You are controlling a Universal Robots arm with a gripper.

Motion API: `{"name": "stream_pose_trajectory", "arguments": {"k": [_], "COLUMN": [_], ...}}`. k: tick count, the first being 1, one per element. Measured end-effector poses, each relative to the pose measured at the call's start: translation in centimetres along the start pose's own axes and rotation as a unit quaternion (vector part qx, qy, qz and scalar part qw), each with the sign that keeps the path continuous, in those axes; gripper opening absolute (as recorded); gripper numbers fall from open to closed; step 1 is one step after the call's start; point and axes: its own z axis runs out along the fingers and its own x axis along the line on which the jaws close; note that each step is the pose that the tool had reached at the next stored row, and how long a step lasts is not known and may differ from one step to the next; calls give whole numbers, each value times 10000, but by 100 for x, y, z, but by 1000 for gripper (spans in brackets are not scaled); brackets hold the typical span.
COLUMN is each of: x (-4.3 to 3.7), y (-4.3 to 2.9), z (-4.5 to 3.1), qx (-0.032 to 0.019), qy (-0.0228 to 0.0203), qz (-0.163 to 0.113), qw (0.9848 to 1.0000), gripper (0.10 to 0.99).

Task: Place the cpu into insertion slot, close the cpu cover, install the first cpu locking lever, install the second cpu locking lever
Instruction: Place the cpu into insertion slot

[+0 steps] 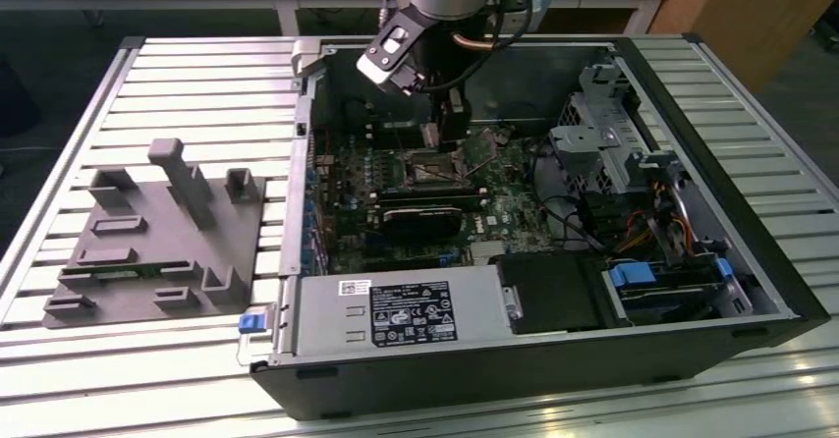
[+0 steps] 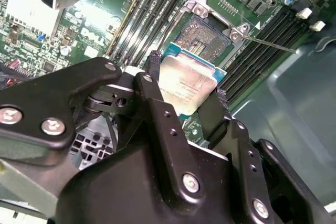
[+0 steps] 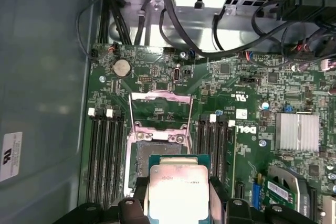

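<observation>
Slatted metal table (image 1: 196, 75) with an open PC case (image 1: 525, 379) lying on it, and a grey holder block (image 1: 157, 232) off to the exterior view's left. Down inside the case the gripper (image 2: 186, 85) has its fingers pinched on the cpu (image 2: 184, 80) by two opposite edges, tan face showing in both wrist views. The chip sits over one edge of the insertion slot (image 3: 143, 156), not seated. The cpu cover (image 3: 157, 96) is flipped open just past the socket. Memory slots (image 3: 105, 150) run along both sides of it.

Silvery-tan cpu (image 3: 178, 192), green motherboard (image 3: 242, 85), black fingers (image 2: 160, 114), silvery cpu cover (image 3: 160, 96)
</observation>
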Motion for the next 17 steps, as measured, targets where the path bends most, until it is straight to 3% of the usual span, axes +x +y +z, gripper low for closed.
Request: {"name": "stream_pose_trajectory", "arguments": {"k": [11,17], "x": [21,33], "y": [-12,-22], "z": [194,340], "qx": [0,1], "qy": [0,0], "qz": [-1,-1], "qw": [10000,10000], "gripper": [541,541]}}
